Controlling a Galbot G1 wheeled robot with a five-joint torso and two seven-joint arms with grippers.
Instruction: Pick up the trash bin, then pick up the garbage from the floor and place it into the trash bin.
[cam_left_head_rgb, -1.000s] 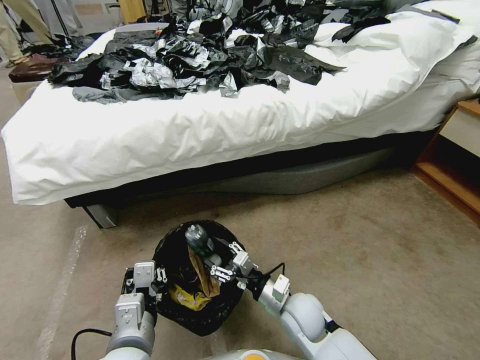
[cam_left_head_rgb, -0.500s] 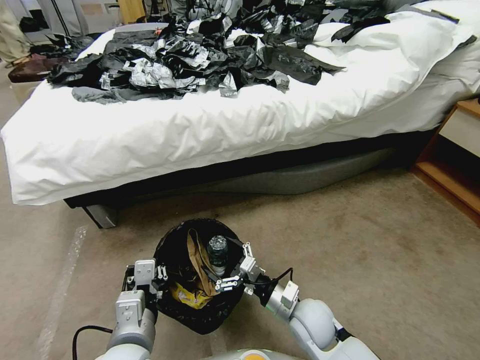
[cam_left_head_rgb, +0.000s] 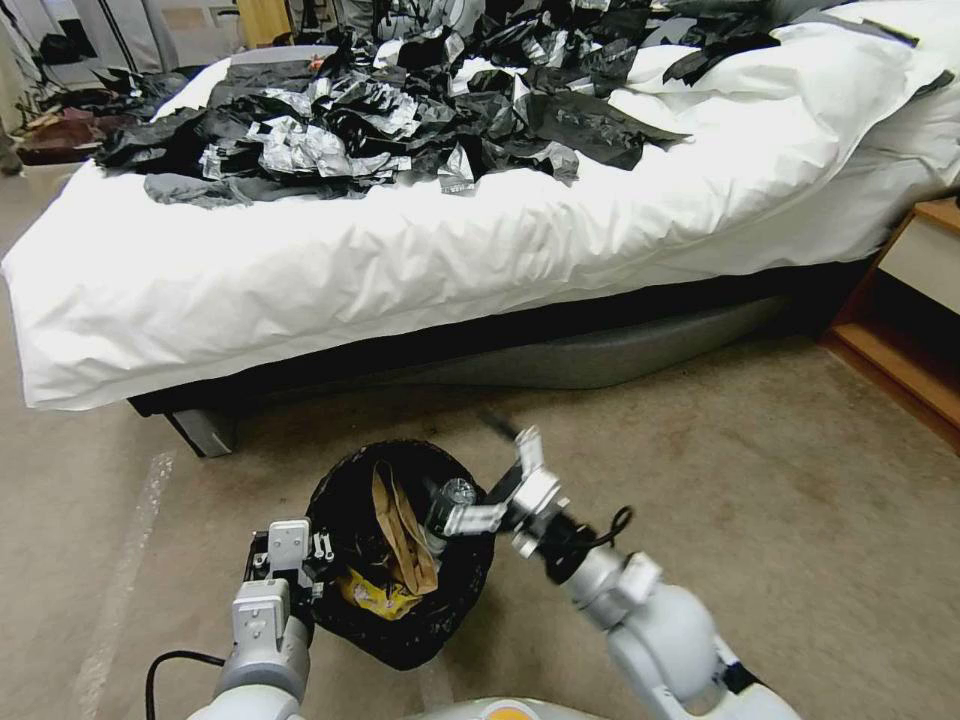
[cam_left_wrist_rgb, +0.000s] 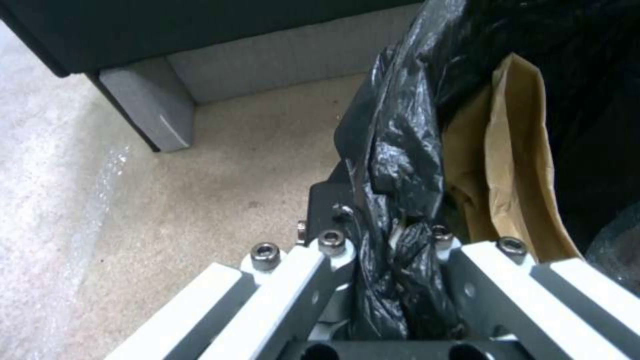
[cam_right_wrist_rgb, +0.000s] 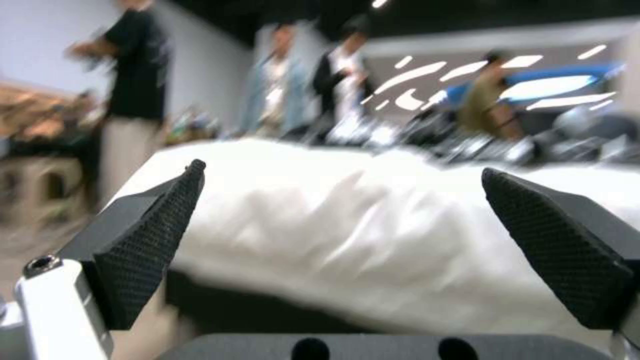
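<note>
Carpet holds black-lined trash bin, left end effector clamping rim, right end effector spread.

Carpet right of trash bin open; bed blocks ahead; bin mouth seemingly crowded.

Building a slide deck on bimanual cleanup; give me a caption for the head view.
Left pincer grips the trash bin rim while open right pincer hovers beside the bottle inside.
</note>
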